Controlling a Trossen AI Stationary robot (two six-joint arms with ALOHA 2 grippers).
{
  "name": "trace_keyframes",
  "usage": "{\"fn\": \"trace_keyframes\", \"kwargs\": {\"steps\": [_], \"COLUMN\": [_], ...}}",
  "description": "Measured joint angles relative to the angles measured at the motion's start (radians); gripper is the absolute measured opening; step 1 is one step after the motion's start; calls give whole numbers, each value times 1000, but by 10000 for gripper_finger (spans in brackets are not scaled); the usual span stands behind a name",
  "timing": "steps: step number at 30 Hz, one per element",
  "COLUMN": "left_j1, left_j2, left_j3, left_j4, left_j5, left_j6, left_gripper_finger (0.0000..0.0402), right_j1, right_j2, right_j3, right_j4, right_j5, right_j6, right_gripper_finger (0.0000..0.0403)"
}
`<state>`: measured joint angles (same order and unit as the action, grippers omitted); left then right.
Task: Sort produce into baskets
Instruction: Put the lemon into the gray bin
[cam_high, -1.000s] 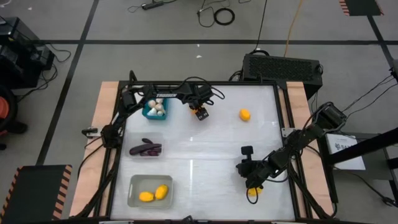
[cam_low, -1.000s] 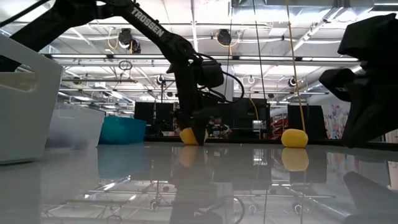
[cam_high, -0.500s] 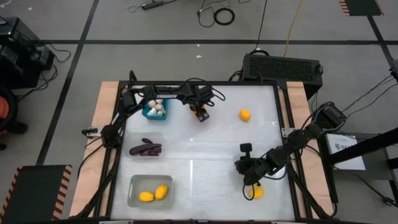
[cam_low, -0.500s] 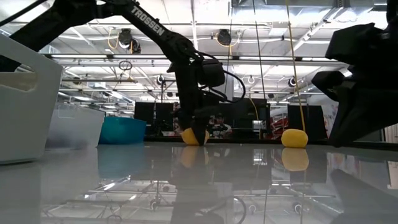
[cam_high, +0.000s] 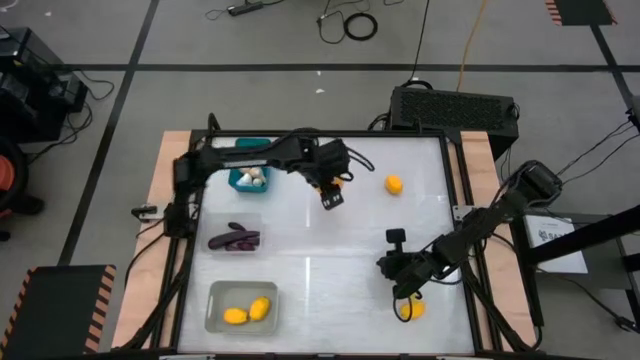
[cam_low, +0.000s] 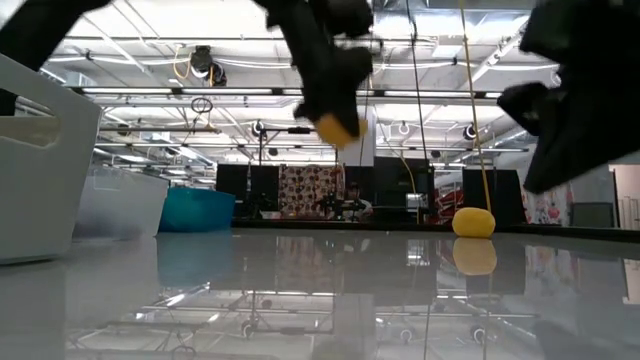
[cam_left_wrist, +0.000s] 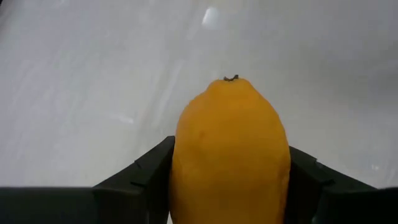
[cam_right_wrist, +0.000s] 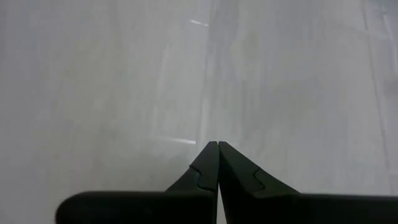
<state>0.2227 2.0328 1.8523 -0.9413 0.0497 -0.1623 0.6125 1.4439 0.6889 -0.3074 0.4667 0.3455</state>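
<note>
The left claw (cam_high: 331, 192) is clamped on a plump orange-yellow lemon-shaped toy fruit (cam_left_wrist: 230, 155), held clear above the glossy white worktop (cam_high: 330, 250). Carrying step, I'd say: next it must travel to the solid grey bin (cam_high: 241, 307) with two lemons, well away from that claw. The right claw (cam_high: 400, 283) waits pinched shut on nothing, another lemon (cam_high: 409, 310) just beside it.

Left pincer (cam_high: 331, 196) with its lemon (cam_low: 338, 127) now up off the table (cam_high: 300, 250), slightly nearer centre.

Lemons: one (cam_left_wrist: 231, 155) gripped above the table, two in the grey bin (cam_high: 241, 307), two loose.
</note>
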Motion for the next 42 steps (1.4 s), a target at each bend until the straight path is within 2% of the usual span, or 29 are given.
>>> {"fn": "trace_keyframes", "kwargs": {"steps": [7, 13, 18, 26, 32, 42], "left_j1": [-184, -413, -615, -889, -985, -1044], "left_j2": [-159, -238, -272, -265, -265, -266], "left_j3": [-23, -74, -146, -261, -316, -403], "left_j4": [-101, -199, -259, -334, -323, -322], "left_j5": [-6, -141, -268, -222, -229, -168], "left_j6": [-92, -289, -593, -1081, -1295, -1632], "left_gripper_finger": [209, 209, 214, 220, 222, 223], "right_j1": [0, -12, -43, -121, -187, -287], "right_j2": [-93, -127, -126, -126, -126, -126], "right_j3": [28, 28, 28, 28, 28, 28], "right_j4": [-18, 17, 105, 180, 190, 233], "right_j5": [4, 53, 82, 82, 79, 77], "right_j6": [-65, -165, -274, -427, -440, -466], "right_gripper_finger": [0, 0, 0, 0, 0, 0]}}
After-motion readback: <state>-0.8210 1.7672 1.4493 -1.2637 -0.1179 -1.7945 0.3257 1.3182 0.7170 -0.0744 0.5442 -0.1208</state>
